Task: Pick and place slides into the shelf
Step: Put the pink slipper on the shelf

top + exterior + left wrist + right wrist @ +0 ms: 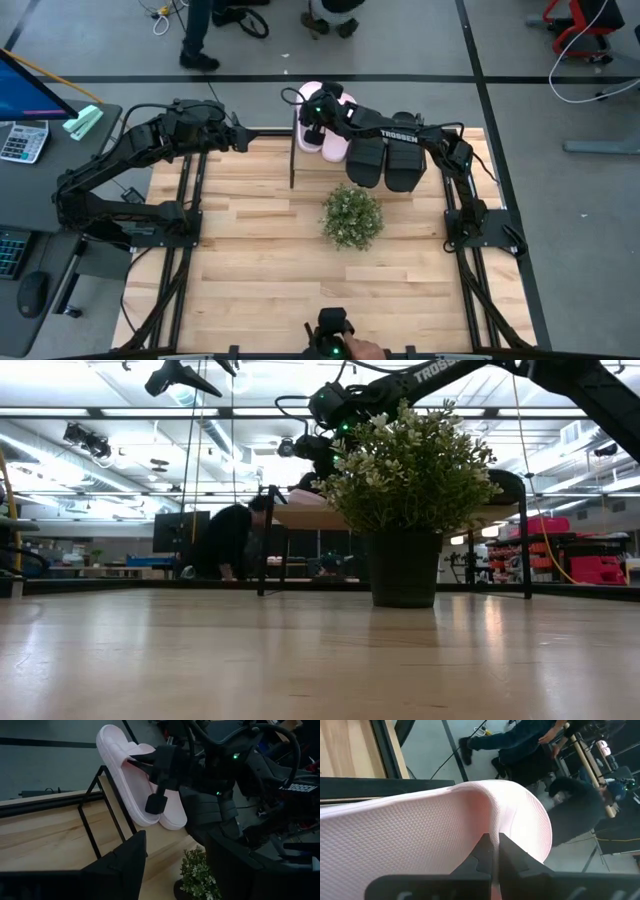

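Right jaws (495, 851) apparently pinch pink slide (445, 820).

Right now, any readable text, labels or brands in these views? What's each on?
"TROSSEN": white letters on the right arm's forearm link, high view.
"TROSS": start of the same brand on the right arm, cut off behind the plant, low view.
"OSSEN": partial, same arm, left wrist view.
Calculator keys: too small to read.

Pale pink slides (333, 140) and black slides (386, 162) lie side by side atop the shelf (293, 150).
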